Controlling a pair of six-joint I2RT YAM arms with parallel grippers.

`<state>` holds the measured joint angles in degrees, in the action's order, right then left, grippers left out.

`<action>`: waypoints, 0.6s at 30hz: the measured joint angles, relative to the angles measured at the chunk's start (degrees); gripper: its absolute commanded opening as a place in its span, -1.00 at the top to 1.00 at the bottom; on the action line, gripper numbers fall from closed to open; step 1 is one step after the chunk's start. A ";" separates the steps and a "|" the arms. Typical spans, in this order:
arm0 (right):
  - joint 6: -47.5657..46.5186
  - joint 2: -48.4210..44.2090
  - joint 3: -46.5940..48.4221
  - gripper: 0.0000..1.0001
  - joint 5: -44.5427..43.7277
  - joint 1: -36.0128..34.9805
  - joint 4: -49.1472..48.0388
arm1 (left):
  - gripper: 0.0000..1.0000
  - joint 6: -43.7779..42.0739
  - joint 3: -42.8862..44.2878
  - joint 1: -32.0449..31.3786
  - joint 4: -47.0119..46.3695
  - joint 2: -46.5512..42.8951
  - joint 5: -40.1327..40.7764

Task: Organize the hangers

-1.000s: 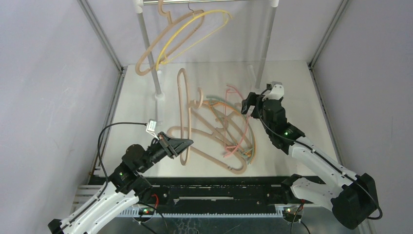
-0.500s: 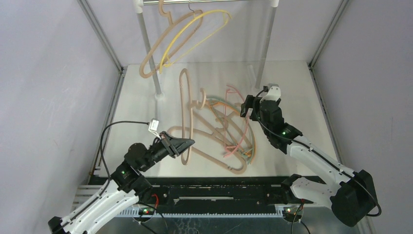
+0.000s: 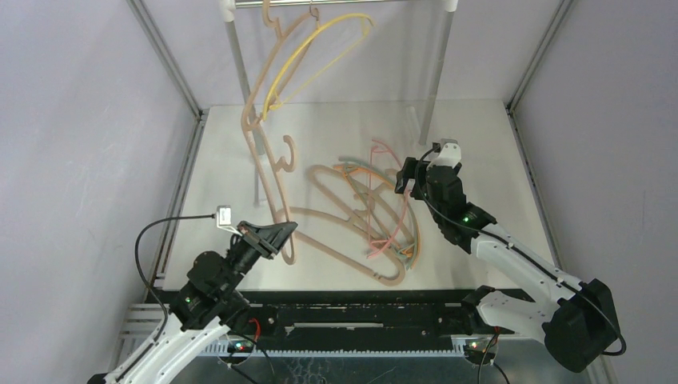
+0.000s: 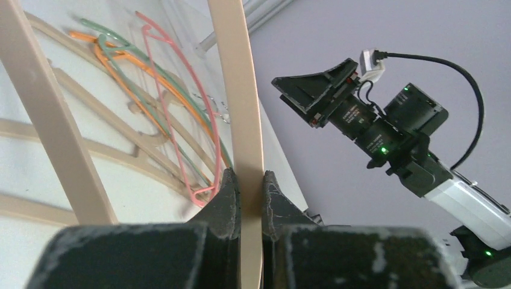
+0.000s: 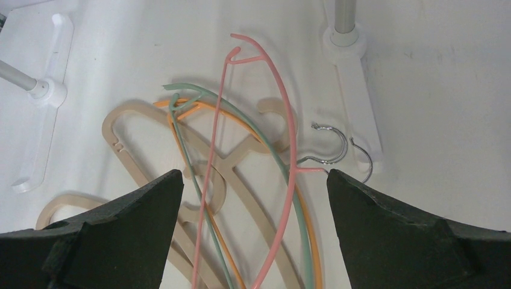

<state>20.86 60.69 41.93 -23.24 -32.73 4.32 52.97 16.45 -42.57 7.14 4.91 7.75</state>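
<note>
White tabletop [image 3: 480,136] is carrying the rail frame [image 3: 237,64] at its far side, with grey walls enclosing the cell.

The left gripper [image 3: 278,237] is sitting on the near side of the rail frame's left post. Its fingers [image 4: 226,192] are pressing from both sides on one bar of the held beige hanger [image 3: 266,180], and the bar is filling the whole gap between them. This hanger is running steeply from the gripper toward that left post. In the top view its far end is overlapping the low end of the hanging beige hanger [image 3: 257,90]; whether the two are touching cannot be told.

The hanging beige hanger and a yellow hanger [image 3: 345,19] are hanging from the top bar of the rail frame, both tilting down toward the left post.

The right gripper [image 3: 406,178] is hovering on the near side of the rail frame's right post. Its jaws are standing wide apart and gripping nothing.

Below the right gripper, a pile is lying on the tabletop in front of the rail frame, between its two posts. A pink hanger [image 5: 212,180], a green hanger [image 5: 187,150] and an orange hanger [image 5: 307,235] are crossing over the table beige hangers [image 5: 117,113]. Two metal hooks [image 5: 331,147] are lying just beside the foot of one post.
</note>
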 measured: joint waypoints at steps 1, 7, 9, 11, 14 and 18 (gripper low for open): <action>0.00 0.00 0.00 -0.95 -0.02 0.00 0.00 | 1.00 -0.02 0.00 0.00 0.74 -0.28 0.57; 0.02 0.00 -0.02 -0.95 -0.20 0.00 -0.02 | 1.00 -0.31 0.00 0.00 -0.13 0.81 -0.22; 0.04 0.00 -0.02 -0.95 -0.22 -0.02 -0.02 | 1.00 -0.57 -0.02 0.00 -1.86 2.14 -1.70; 0.04 0.00 -0.02 -0.95 -0.24 -0.09 -0.02 | 0.99 -0.96 -0.02 0.00 -3.43 3.43 -3.10; 0.04 0.00 -0.02 -0.95 -0.26 -0.11 -0.02 | 1.00 -1.40 -0.02 0.00 -5.79 5.68 -5.14; 0.04 0.00 -0.02 -0.95 -0.35 -0.20 -0.02 | 1.00 -1.64 -0.02 0.00 -9.35 9.20 -8.52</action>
<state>20.91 60.69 41.91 -23.59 -32.93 4.29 51.33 16.43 -42.57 -2.22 14.11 -0.78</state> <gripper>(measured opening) 0.974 0.079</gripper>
